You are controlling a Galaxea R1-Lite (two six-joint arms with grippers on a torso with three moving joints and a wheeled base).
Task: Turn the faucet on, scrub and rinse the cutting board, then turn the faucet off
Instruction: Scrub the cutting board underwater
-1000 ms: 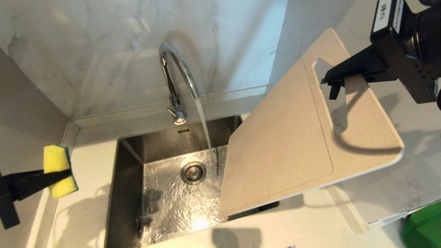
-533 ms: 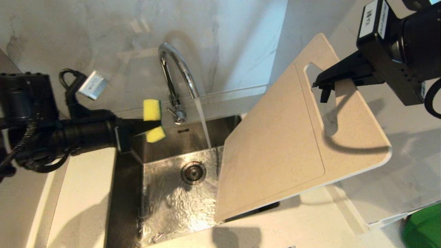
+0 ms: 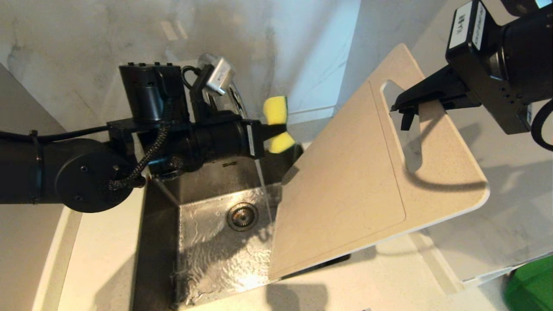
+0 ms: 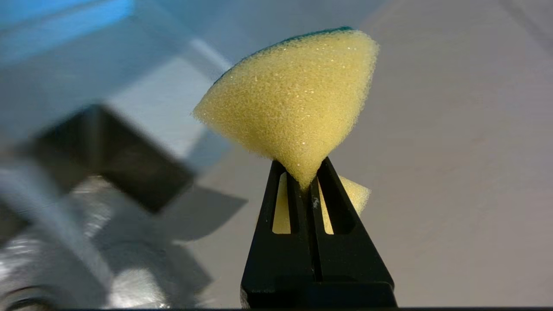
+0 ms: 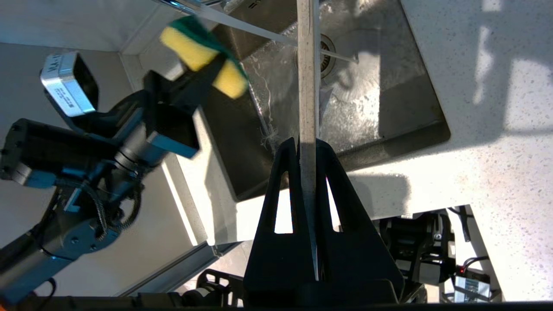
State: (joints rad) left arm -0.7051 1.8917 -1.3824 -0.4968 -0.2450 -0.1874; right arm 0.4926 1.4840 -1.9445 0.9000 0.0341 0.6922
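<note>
While water is running from the faucet (image 3: 235, 97), both grippers are holding their things over the sink (image 3: 164, 259).

Clamped on the handle end beside the slot, the right gripper (image 3: 404, 110) is holding the cutting board (image 3: 345, 190) tilted, its low corner dipping over the sink's right side and its upper end raised above the counter (image 3: 376, 280); in the right wrist view the board is showing edge-on, pinched between the two black fingers (image 5: 283, 181). Reaching across in front of the faucet, the left gripper (image 3: 270, 131) is squeezing a yellow sponge (image 3: 276, 123) hard at its middle, so the sponge is bulging out on both sides of the fingers, just beside the board's upper left edge, apart from it. Below the arm, the stream is falling to the wet basin near the drain (image 3: 243, 216).
</note>
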